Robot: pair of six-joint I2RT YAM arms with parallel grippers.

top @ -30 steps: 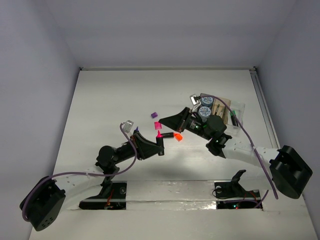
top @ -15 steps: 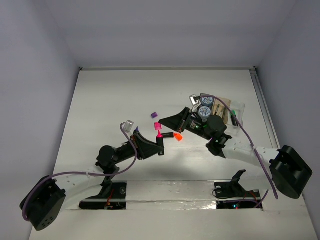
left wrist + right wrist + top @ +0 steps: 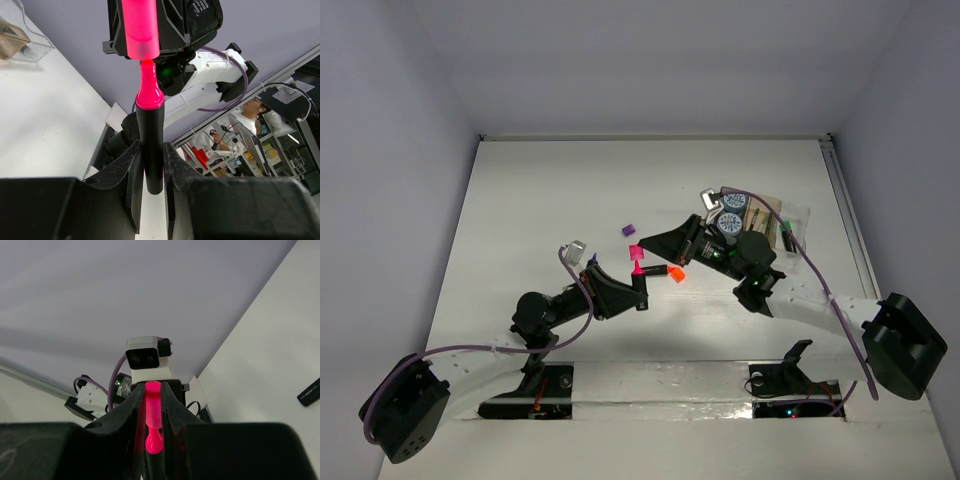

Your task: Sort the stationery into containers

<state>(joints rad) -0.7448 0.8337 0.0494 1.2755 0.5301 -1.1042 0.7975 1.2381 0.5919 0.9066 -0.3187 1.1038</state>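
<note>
My left gripper (image 3: 640, 288) (image 3: 151, 152) is shut on the black body of a pink highlighter (image 3: 151, 145), which it holds upright off the table. Its pink tip (image 3: 148, 92) (image 3: 154, 444) points into a pink cap (image 3: 635, 251) (image 3: 141, 30) (image 3: 153, 402). My right gripper (image 3: 644, 245) (image 3: 153, 392) is shut on that cap, right above the tip, with only the nib's end inside. An orange-capped highlighter (image 3: 670, 273) and a purple cap (image 3: 628, 229) lie on the table beside them.
At the back right stands the clear box with a tan insert (image 3: 767, 212) (image 3: 25, 37). It holds two round blue-and-white pieces (image 3: 729, 222), and a green-capped marker (image 3: 786, 234) lies at its right. My right arm's grey wrist camera shows at its left corner from above.
</note>
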